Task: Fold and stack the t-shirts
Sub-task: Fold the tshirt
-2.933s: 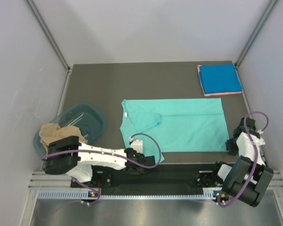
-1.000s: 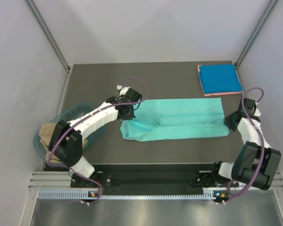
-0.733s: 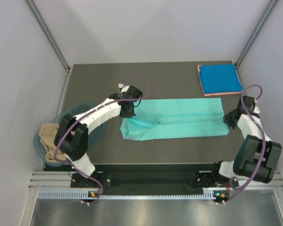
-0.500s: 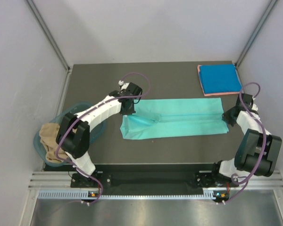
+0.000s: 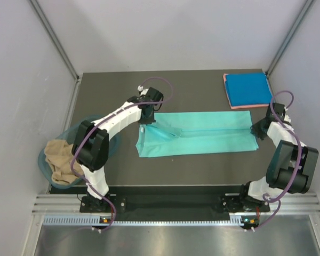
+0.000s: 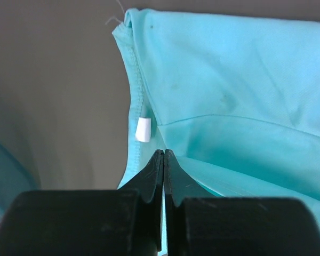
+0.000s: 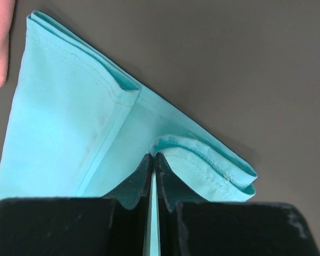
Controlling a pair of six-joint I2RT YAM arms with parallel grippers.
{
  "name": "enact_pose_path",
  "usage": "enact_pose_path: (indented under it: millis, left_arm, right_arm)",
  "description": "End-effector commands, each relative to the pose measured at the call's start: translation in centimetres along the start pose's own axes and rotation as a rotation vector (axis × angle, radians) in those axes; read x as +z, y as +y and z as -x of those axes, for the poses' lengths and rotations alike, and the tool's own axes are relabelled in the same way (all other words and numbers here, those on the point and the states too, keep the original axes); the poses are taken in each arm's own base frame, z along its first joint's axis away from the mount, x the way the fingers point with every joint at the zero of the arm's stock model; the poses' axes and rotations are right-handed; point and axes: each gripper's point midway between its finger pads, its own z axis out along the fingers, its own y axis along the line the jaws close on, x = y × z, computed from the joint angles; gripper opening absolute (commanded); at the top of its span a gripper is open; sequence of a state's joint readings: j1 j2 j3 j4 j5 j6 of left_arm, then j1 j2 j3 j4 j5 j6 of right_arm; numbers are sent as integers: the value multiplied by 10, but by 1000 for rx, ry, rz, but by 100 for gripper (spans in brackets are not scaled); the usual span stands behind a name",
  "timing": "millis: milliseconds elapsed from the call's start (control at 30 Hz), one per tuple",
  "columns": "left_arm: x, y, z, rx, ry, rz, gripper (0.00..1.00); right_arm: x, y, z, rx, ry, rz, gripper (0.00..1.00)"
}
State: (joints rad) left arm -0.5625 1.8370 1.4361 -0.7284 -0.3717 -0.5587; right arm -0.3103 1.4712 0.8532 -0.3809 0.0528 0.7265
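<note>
The teal t-shirt (image 5: pixel 202 133) lies as a long folded band across the surface (image 5: pixel 176 88); the left hand (image 5: pixel 148 117) pinches its collar end, the right hand (image 5: pixel 256 129) its hem end; the blue t-shirt (image 5: pixel 248 89) sits folded far right

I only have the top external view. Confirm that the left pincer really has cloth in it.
Observer: In the left wrist view, the left pincer is shut. A strip of the teal-green soft cloth t-shirt shows in the slit between its jaws, at the neckline.
Operator: Give me a landmark for that grip.
Observer: The small white neck label sits just beyond the pincer's tip, to its left in that view, and it is not pinched.
Operator: Now report the right side.
Observer: In the right wrist view, the right pincer is shut on the shirt's stitched hem, where two layers of cloth lie doubled.
</note>
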Motion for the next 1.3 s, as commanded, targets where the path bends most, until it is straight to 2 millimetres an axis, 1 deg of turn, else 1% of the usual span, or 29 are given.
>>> enact_pose_path:
  millis: [0, 67, 200, 267, 500, 633, 767, 967, 1133, 1267]
  left_arm:
    - [-7, 3, 22, 3, -40, 9, 0]
    - [-7, 5, 26, 2, -48, 17, 0]
    - [-3, 6, 28, 8, -41, 27, 0]
    - [1, 6, 28, 12, -33, 32, 0]
    - [5, 3, 38, 22, -42, 39, 0]
    - [13, 0, 37, 37, -24, 43, 0]
    - [18, -1, 37, 47, -16, 51, 0]
    - [26, 5, 40, 64, -26, 96, 0]
    - [31, 2, 43, 72, -28, 95, 0]
    - [34, -2, 45, 73, -30, 79, 0]
  right_arm:
    - [-3, 19, 24, 3, -74, 33, 0]
    - [-3, 19, 25, 4, -77, 30, 0]
    - [3, 17, 23, 5, -67, 22, 0]
    - [5, 18, 22, 4, -62, 24, 0]
    - [8, 20, 24, 7, -62, 28, 0]
    - [10, 20, 22, 8, -56, 28, 0]
    - [13, 25, 22, 10, -45, 45, 0]
    - [14, 26, 24, 8, -47, 40, 0]
    - [13, 28, 28, 14, -57, 39, 0]
    - [15, 30, 26, 6, -54, 32, 0]
